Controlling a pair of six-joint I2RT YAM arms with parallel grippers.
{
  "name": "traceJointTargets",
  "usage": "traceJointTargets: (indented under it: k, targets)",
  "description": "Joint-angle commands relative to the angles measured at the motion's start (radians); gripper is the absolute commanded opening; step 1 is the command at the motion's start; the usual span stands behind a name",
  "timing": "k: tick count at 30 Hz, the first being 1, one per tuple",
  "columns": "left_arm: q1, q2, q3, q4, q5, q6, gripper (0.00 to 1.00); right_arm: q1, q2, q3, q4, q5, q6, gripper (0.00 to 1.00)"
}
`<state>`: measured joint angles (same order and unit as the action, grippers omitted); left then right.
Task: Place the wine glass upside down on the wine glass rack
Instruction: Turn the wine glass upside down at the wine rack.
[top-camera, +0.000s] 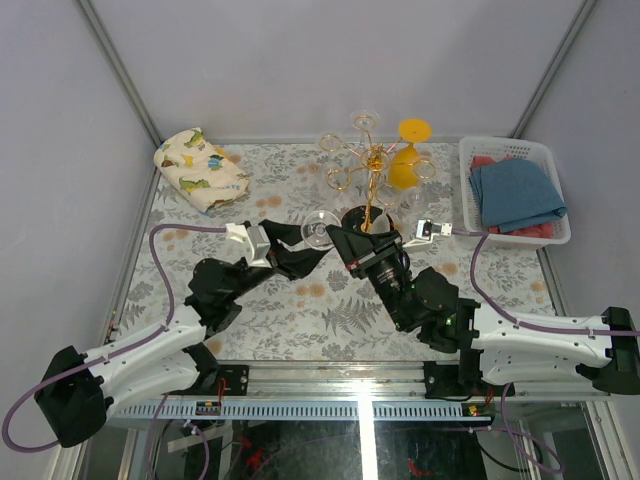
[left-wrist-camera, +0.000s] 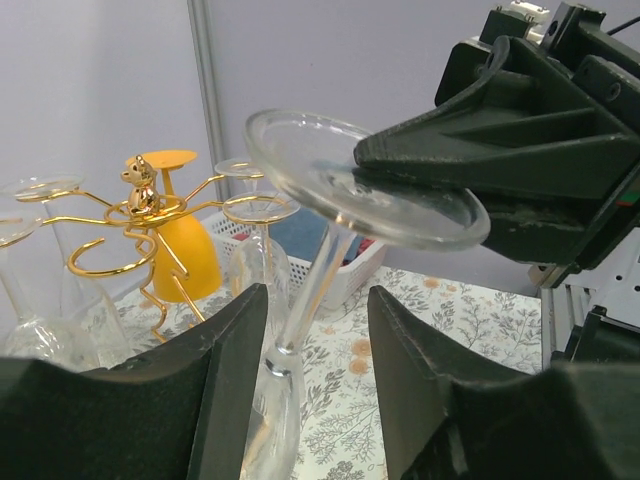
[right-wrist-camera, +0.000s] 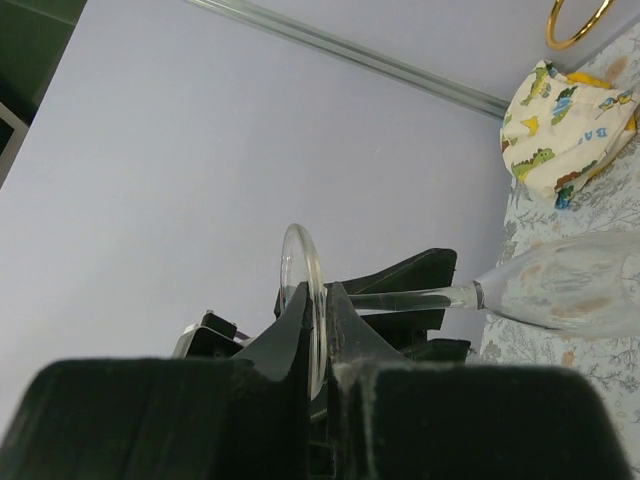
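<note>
The wine glass (left-wrist-camera: 360, 185) is off the table (top-camera: 290, 320), held in the air btwn the two arms just in front of the wine glass rack (top-camera: 368, 165). Foot up, bowl down, a bit tilted, i.e. already inverted.

The right gripper (left-wrist-camera: 400, 170) is pressed together on the rim of the foot, one finger above the disc and one below. The right wrist view shows the disc edge-on, nipped btwn the fingers. That grip is fine for carrying but prob poor for hanging, since the fingers cover the very part that has to slide into a ring-ended arm.

Hence the left gripper (left-wrist-camera: 318, 300) — jaws spread, one either side of the stem just above the bowl, w/ a gap showing round the stem. Whether the bowl brushes a finger lower down, can't tell. It reads as a handover: left takes the stem so the foot is freed for the rack.

The rack has an orange glass (left-wrist-camera: 185, 255) hung upside down on its far side, plus clear glasses (left-wrist-camera: 40, 290) on other arms. One gold loop on the near side looks free.

The next move needs the left jaws seated on the stem before the right lets go — thin, slick glass, so it could swing or slip.
</note>
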<state>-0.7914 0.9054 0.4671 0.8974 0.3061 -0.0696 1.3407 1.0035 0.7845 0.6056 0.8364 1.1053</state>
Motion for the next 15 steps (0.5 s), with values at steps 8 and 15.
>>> traceJointTargets:
  k: [8, 15]
  targets:
    - [-0.006, 0.013, 0.065, -0.037, -0.058, 0.062, 0.32, -0.003, -0.037, 0.029, 0.005, 0.036, 0.095, 0.00]
    - [-0.006, 0.013, 0.060, -0.055, -0.063, 0.069, 0.28, -0.003, -0.056, 0.027, 0.008, 0.022, 0.107, 0.00]
